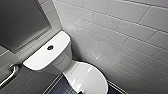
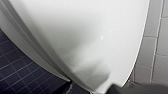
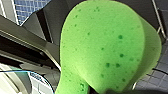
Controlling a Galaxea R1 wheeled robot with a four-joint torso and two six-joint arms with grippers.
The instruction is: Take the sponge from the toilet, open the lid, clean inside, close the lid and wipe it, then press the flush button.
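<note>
The white toilet [image 1: 63, 63] stands in a corner, seen from above in the head view. Its lid [image 1: 87, 77] lies down over the bowl. The small dark flush button [image 1: 50, 47] sits in the middle of the tank top [image 1: 42, 57]. The left wrist view looks closely at the smooth white lid [image 2: 87, 37], its curved edge running above the dark floor; nothing is held there. The bright green sponge [image 3: 107, 47] looms large in the right wrist view, pinched at its near end by my right gripper [image 3: 98, 90].
A white tiled wall [image 1: 120, 32] runs along the toilet's right side. A chrome grab bar [image 1: 10, 75] is fixed to the wall at the left, below a dark grey panel [image 1: 20, 20]. Dark blue floor tiles [image 1: 62, 87] lie beside the bowl.
</note>
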